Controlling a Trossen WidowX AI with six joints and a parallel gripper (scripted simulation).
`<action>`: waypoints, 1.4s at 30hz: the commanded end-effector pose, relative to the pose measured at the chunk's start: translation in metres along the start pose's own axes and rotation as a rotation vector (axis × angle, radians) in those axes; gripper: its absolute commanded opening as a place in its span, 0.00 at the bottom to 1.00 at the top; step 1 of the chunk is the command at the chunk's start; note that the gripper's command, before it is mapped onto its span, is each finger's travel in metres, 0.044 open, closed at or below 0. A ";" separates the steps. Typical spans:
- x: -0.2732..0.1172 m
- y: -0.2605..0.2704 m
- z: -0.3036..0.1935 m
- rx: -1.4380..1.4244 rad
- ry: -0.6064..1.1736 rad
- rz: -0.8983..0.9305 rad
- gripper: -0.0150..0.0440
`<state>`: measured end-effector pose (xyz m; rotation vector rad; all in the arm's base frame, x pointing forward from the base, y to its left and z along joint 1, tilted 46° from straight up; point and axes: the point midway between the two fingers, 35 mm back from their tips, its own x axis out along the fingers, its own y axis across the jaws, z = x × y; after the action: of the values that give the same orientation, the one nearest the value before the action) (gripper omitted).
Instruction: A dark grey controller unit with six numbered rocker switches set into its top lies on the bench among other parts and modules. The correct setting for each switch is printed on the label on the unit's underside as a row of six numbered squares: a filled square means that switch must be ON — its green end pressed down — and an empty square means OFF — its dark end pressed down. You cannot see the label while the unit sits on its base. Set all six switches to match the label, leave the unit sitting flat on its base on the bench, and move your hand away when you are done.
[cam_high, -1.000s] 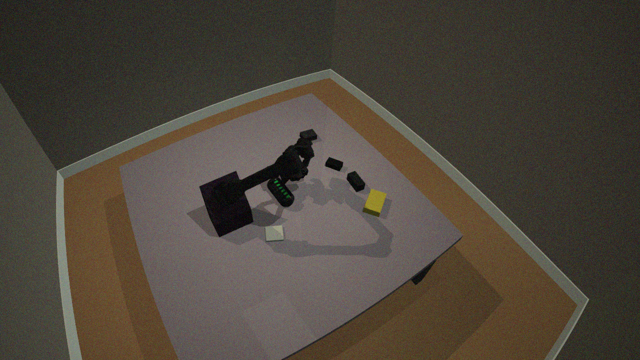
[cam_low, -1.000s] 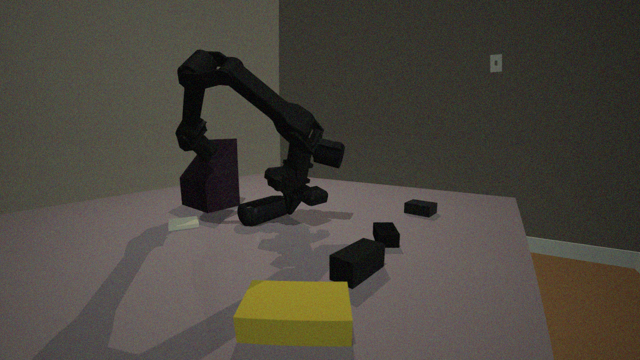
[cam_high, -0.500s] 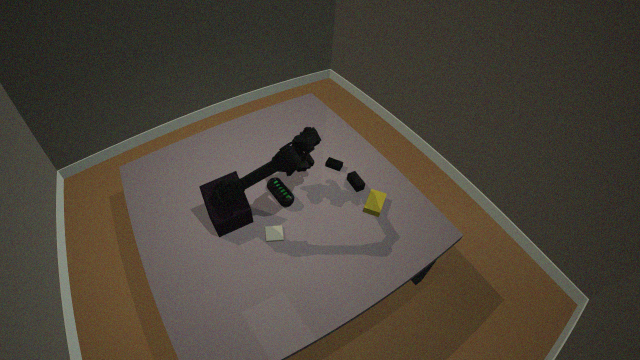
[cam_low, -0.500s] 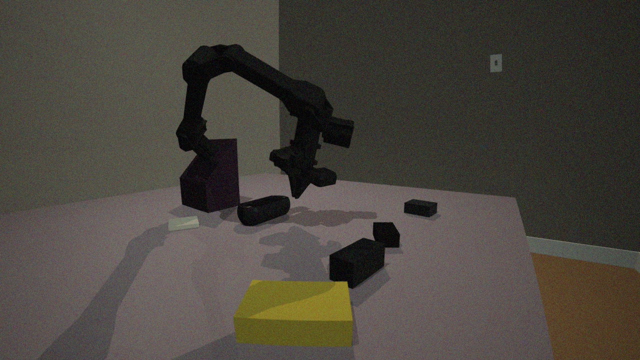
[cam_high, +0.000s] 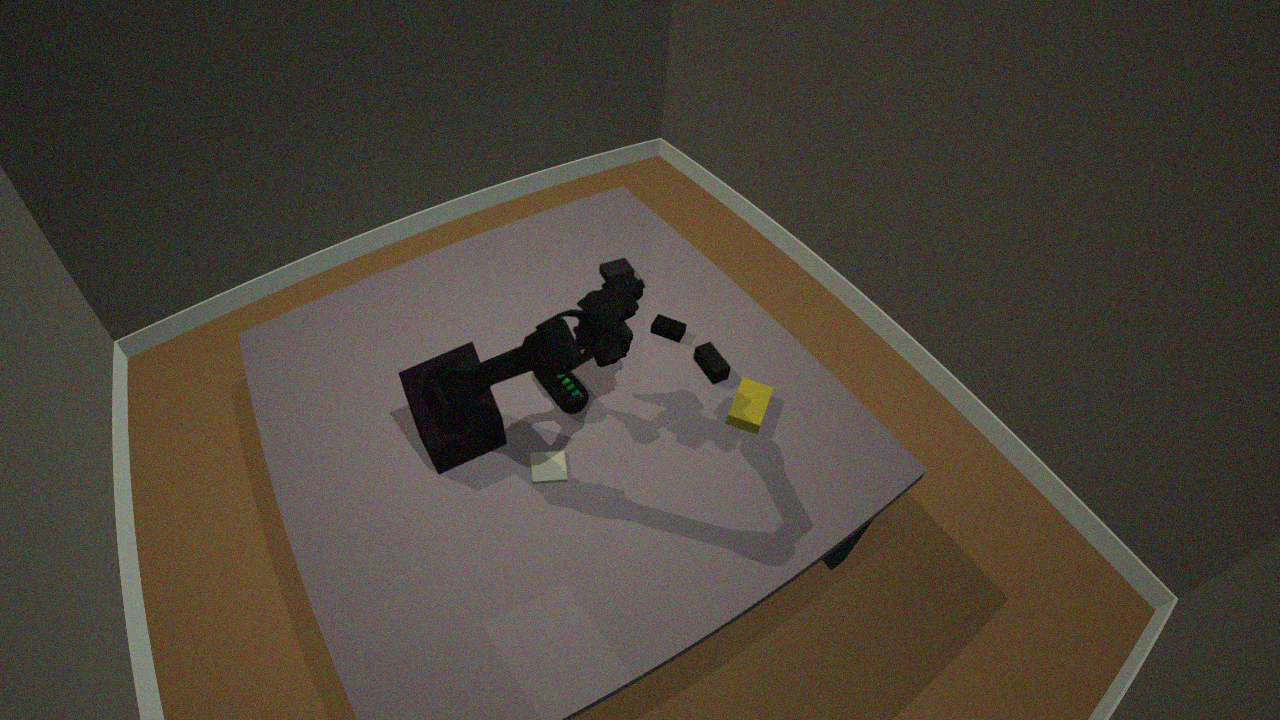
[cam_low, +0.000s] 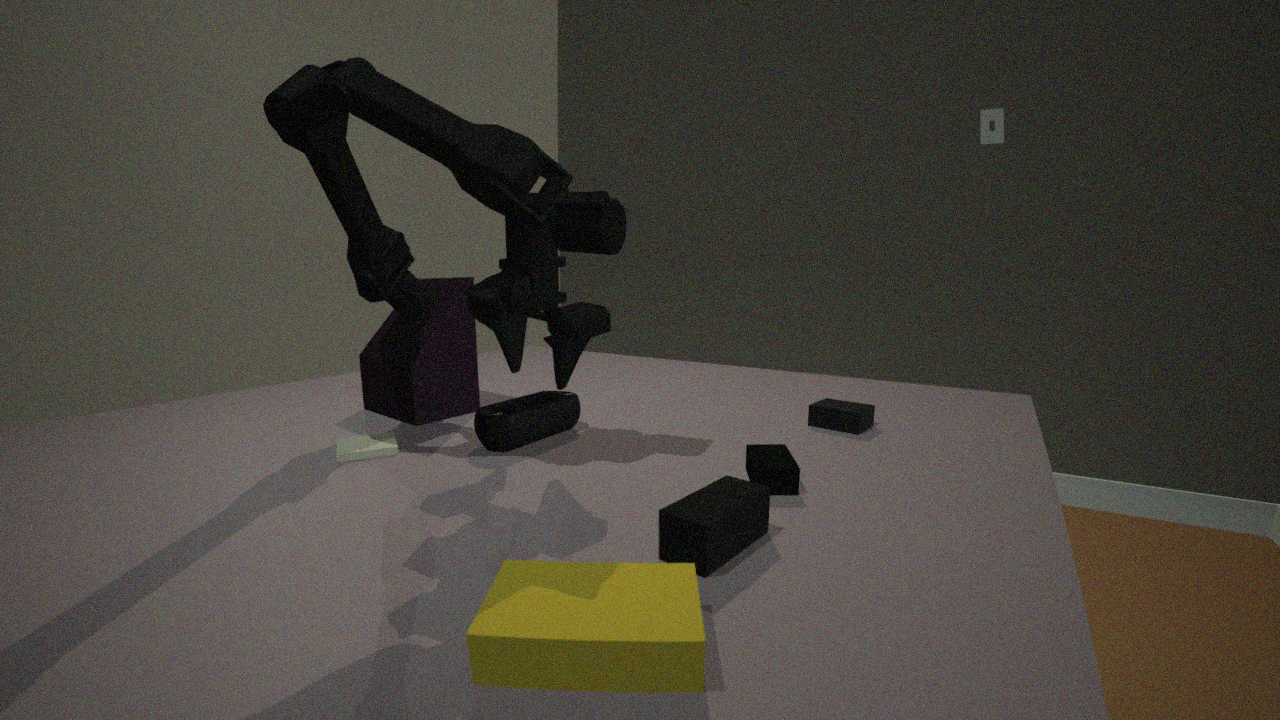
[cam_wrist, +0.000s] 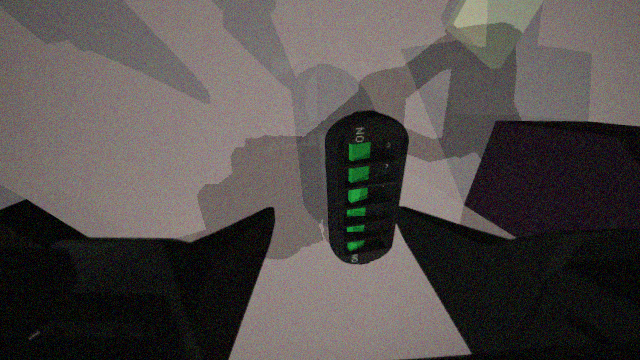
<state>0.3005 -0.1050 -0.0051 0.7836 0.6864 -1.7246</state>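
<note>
The dark grey controller unit (cam_high: 578, 402) (cam_low: 528, 423) (cam_wrist: 378, 200) sits on the bench (cam_high: 429, 573) (cam_low: 895, 555) with its switch side up. In the wrist view its green switch ends (cam_wrist: 359, 151) form a row beside their dark ends. "ON" shows near the far end. I cannot tell each switch's tilt for certain. The label underneath is hidden. My gripper (cam_low: 537, 378) (cam_wrist: 336, 213) is open and empty, pointing down above the unit. In the wrist view the fingertips appear on either side of the unit, with nothing held. The top view does not show the fingers clearly.
A dark purplish box (cam_high: 452, 425) (cam_low: 452, 358) (cam_wrist: 550, 180) stands at the arm's base. A pale wedge (cam_high: 548, 466) (cam_low: 366, 448) lies near it. A yellow block (cam_high: 750, 404) (cam_low: 586, 617) and dark blocks (cam_high: 711, 362) (cam_low: 713, 528) (cam_low: 772, 470) (cam_low: 841, 416) lie farther out.
</note>
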 end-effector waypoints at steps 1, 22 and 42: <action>-0.003 -0.018 0.015 -0.042 0.021 0.048 1.00; 0.012 -0.039 0.035 -0.089 0.036 0.121 1.00; 0.044 -0.036 0.040 -0.089 0.034 0.121 1.00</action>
<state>0.2525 -0.1490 -0.0075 0.7815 0.7100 -1.5666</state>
